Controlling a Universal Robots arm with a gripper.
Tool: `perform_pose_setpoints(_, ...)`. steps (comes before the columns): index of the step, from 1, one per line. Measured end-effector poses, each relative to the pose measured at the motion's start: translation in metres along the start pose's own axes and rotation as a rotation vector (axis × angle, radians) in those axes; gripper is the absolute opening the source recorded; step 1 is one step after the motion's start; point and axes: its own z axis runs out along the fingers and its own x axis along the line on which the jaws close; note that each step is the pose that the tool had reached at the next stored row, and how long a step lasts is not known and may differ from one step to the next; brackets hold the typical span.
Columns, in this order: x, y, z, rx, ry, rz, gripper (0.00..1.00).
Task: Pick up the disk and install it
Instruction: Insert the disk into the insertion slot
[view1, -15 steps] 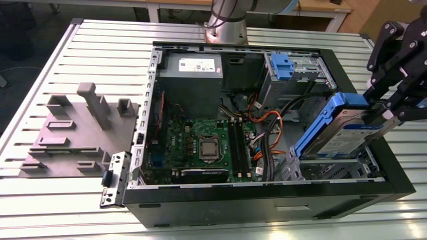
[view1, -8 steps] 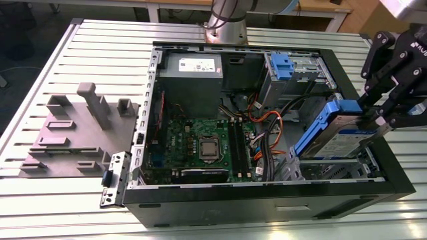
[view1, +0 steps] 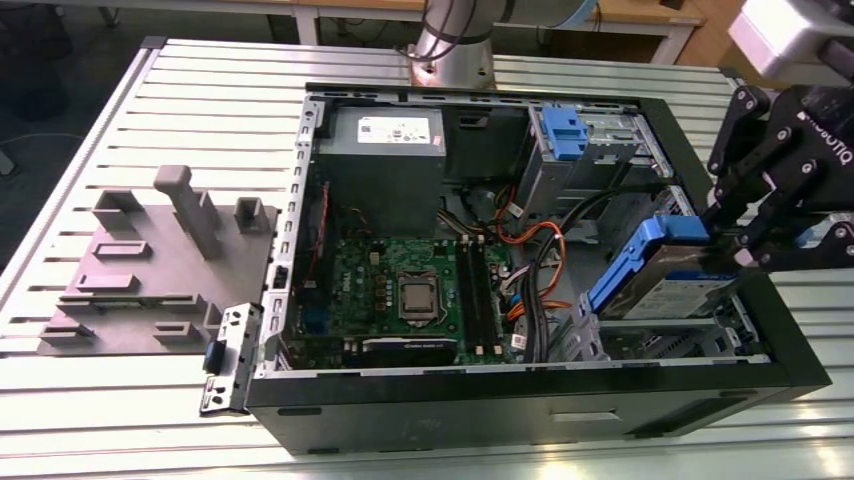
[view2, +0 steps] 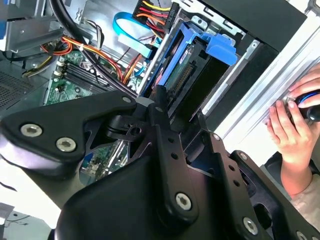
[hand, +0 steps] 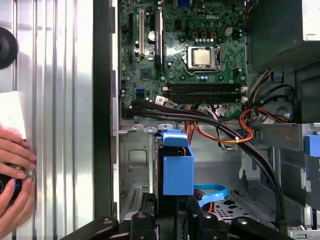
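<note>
The disk (view1: 667, 292), a silver drive with blue plastic rails, sits tilted over the drive bay at the front corner of the open computer case (view1: 534, 385), on the exterior view's right. My black gripper (view1: 731, 250) comes in from the right and is shut on the disk's raised end. In the second wrist view the disk (view2: 182, 75) stands edge-on between the fingers of the gripper (view2: 182, 117), its blue rail pointing into the bay. In the first wrist view the blue rail of the disk (hand: 177, 170) rises from the gripper (hand: 172, 205).
Inside the case lie the motherboard (view1: 400, 290), a grey power-supply box (view1: 380, 135), a blue-latched drive cage (view1: 561, 130) and orange and black cables (view1: 534, 235) near the bay. A grey fixture plate (view1: 147, 265) sits on the left. A person's hand (view2: 292, 130) rests beside the case.
</note>
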Motion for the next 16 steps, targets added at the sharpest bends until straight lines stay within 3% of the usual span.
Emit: perform_pose_setpoints(16, 0.0010, -0.0009, 0.0310, 0.0000, 0.0012, 0.000, 0.35)
